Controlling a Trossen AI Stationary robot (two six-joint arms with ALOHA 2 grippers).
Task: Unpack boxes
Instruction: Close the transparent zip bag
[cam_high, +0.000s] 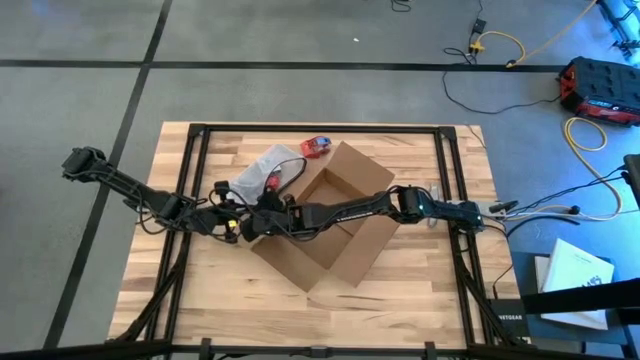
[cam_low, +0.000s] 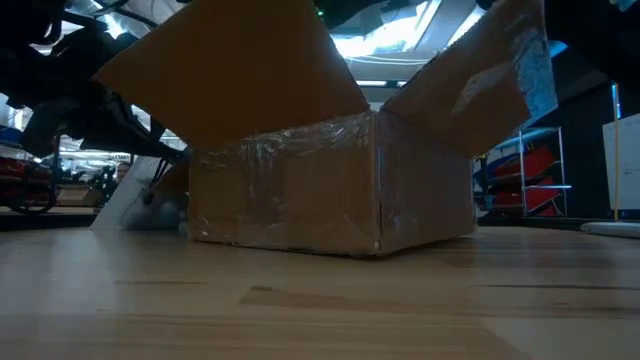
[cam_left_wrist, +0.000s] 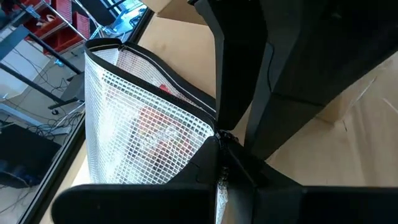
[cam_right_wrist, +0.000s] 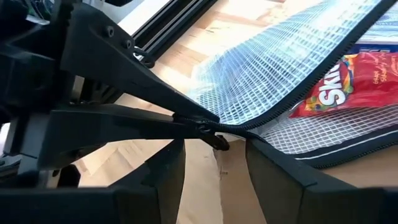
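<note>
- Two grippers meeting at one spot, just off the box's left side in the high view. Left gripper (cam_right_wrist: 205, 121) has its fingers pinched together on the edge of the mesh zip bag (cam_left_wrist: 143, 130), right by the zipper.
- Right gripper (cam_right_wrist: 214, 158) has its fingers partly apart w/ the zipper pull (cam_right_wrist: 219, 141) sitting between them; can't tell if they actually pinch it.
- Bag is see-through w/ a white grid pattern and a black zipper track, partly unzipped. Red candy pack (cam_right_wrist: 348, 84) shows inside, plus something blue behind it.
- Right arm reaches across over the open box to get there, left arm comes in from the far left of the bench.
- Box (cam_high: 330, 215) sits about mid-bench, turned diagonal, flaps up and open, inside looks bare brown cardboard from above. Low view shows shiny clear tape (cam_low: 300, 140) across its side.
- Bag lies on the bench (cam_high: 420, 270) touching/just beside the box's left corner.
- Small red-and-blue thing (cam_high: 318, 147) near the box's far corner, on the bench.
</note>
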